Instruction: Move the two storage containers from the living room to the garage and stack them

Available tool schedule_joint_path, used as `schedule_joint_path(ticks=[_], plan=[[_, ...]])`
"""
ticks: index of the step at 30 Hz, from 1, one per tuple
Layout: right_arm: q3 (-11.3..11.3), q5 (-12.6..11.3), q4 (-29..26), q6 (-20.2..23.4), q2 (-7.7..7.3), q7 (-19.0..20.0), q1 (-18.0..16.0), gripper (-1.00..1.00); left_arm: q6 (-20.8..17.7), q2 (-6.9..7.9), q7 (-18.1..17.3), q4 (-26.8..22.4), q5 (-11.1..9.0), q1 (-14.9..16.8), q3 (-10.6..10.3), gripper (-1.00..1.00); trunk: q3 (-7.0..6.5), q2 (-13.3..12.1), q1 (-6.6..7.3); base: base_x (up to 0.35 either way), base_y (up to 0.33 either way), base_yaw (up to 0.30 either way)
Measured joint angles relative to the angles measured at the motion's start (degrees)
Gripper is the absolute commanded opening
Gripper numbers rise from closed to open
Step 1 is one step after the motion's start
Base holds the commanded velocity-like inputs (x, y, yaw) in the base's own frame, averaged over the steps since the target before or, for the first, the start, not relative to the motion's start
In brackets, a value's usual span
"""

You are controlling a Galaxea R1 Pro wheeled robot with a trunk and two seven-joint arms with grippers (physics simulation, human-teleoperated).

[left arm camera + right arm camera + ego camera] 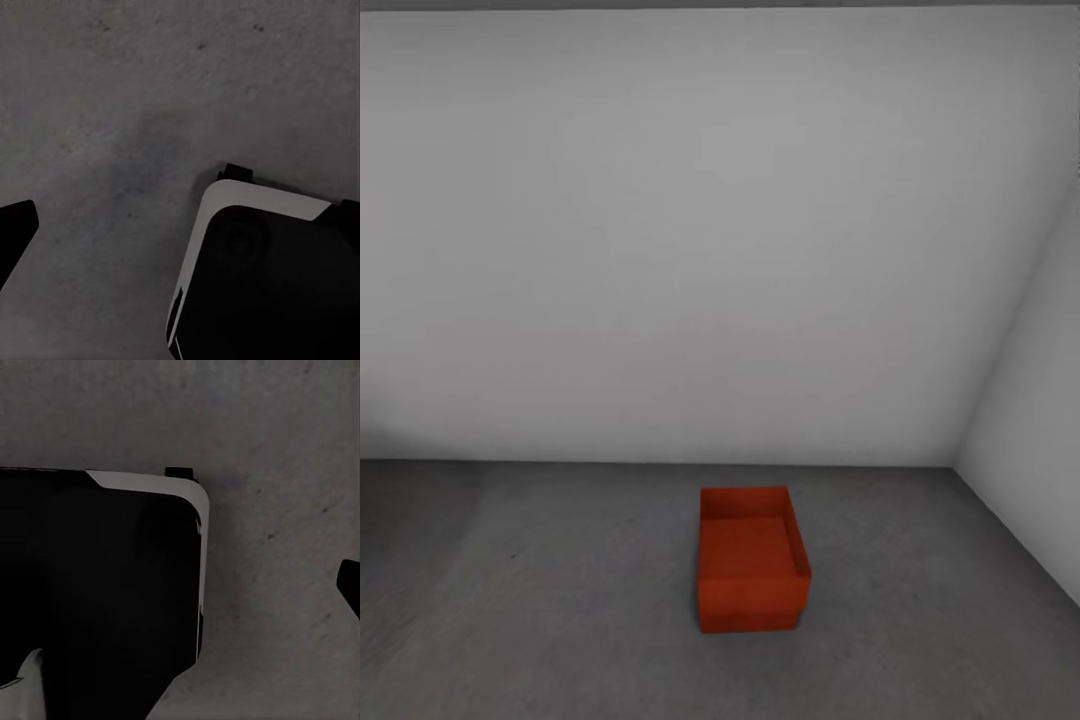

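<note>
While I look ahead from the head camera, one orange-red storage container (pixel 750 560) sits open-topped on the dark grey concrete floor (pixel 540 600), near the garage's corner where the grey-white walls (pixel 690 240) meet. Both wrist cameras show mottled floor and the robot's dark, white-edged base (pixel 262 270). Whether either tool is clenched, I cannot tell.

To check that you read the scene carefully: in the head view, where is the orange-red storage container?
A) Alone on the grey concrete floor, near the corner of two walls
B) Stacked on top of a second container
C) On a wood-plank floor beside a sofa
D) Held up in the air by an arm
A: the storage container sits by itself, open top up, on the concrete floor, close to where the two pale walls meet.
</note>
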State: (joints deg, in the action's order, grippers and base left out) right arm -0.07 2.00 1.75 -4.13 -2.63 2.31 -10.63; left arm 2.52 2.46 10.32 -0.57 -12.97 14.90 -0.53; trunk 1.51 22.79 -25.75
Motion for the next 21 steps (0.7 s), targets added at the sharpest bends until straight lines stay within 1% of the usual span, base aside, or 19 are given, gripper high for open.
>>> schedule_joint_path(ticks=[12, 21], plan=[[0.01, 0.14, 0.0, 0.08, 0.01, -0.02, -0.03, 1.0, 0.0, 0.01, -0.01, -0.01, 0.0, 0.02, 0.0, 1.0, -1.03, 0.07, -0.01, 0.0, 0.0, 0.0], [-0.05, 0.16, 0.0, 0.03, -0.29, -0.08, -0.04, 1.0, 0.0, 0.01, -0.01, 0.0, 0.0, 0.03, 0.0, 1.0, -1.83, 0.09, -0.01, 0.0, 0.0, 0.0]])
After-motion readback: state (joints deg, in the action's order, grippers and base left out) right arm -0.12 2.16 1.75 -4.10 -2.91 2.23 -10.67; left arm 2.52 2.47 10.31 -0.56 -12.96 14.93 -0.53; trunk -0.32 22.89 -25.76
